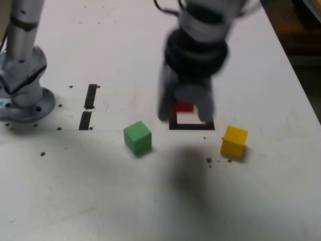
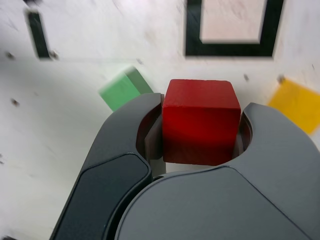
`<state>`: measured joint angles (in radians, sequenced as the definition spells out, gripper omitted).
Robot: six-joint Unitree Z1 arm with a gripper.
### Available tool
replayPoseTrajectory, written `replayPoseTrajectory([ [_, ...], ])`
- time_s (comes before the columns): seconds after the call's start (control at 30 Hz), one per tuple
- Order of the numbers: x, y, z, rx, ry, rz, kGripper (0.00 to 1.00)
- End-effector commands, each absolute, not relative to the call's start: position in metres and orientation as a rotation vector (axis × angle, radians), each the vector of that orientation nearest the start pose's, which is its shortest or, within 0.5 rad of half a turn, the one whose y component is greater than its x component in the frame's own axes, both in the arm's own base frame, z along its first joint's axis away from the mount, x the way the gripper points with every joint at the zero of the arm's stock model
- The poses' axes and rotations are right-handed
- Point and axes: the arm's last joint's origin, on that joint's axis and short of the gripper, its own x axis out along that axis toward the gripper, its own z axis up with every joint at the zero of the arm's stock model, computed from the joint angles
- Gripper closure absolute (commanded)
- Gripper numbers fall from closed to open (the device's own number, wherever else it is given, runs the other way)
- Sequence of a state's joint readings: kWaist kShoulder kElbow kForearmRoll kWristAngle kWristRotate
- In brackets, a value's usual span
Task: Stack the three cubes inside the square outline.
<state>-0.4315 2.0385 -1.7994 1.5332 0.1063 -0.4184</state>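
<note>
Gripping the red cube (image 2: 200, 120) firmly, the pincer (image 1: 186, 106) hangs mid-frame above the square outline (image 1: 191, 124), its white middle just ahead; green cube (image 1: 137, 137) lower left, yellow cube (image 1: 234, 141) lower right, both on the bench (image 1: 100, 201).

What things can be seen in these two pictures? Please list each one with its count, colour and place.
red cube: 1, red, gripped in the hand, above the table.
green cube: 1, green, on the table, exterior view's left of the outline.
yellow cube: 1, yellow, on the table, exterior view's right of the outline.
square outline: 1, black with white middle, nothing in it.
short strips: 2, black, left in exterior view.
table: 1, white, speckled.
arm base: 1, silver, far left.
hand: 1, grey, shut on the red cube.
</note>
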Motion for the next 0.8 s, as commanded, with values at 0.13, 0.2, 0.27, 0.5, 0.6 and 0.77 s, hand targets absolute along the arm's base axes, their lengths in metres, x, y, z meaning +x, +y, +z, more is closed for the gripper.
replayPoseTrajectory([
  [0.13, 0.337, -0.099, 0.287, 0.140, 1.712, 0.110, 0.66],
  [0.2, 0.340, -0.087, 0.277, 0.122, 1.714, 0.110, 0.66],
  [0.27, 0.342, -0.078, 0.267, 0.104, 1.713, 0.109, 0.66],
  [0.5, 0.350, -0.069, 0.237, 0.069, 1.706, 0.080, 0.66],
  [0.6, 0.352, -0.066, 0.226, 0.056, 1.703, 0.062, 0.66],
  [0.77, 0.355, -0.062, 0.211, 0.042, 1.694, 0.049, 0.66],
])
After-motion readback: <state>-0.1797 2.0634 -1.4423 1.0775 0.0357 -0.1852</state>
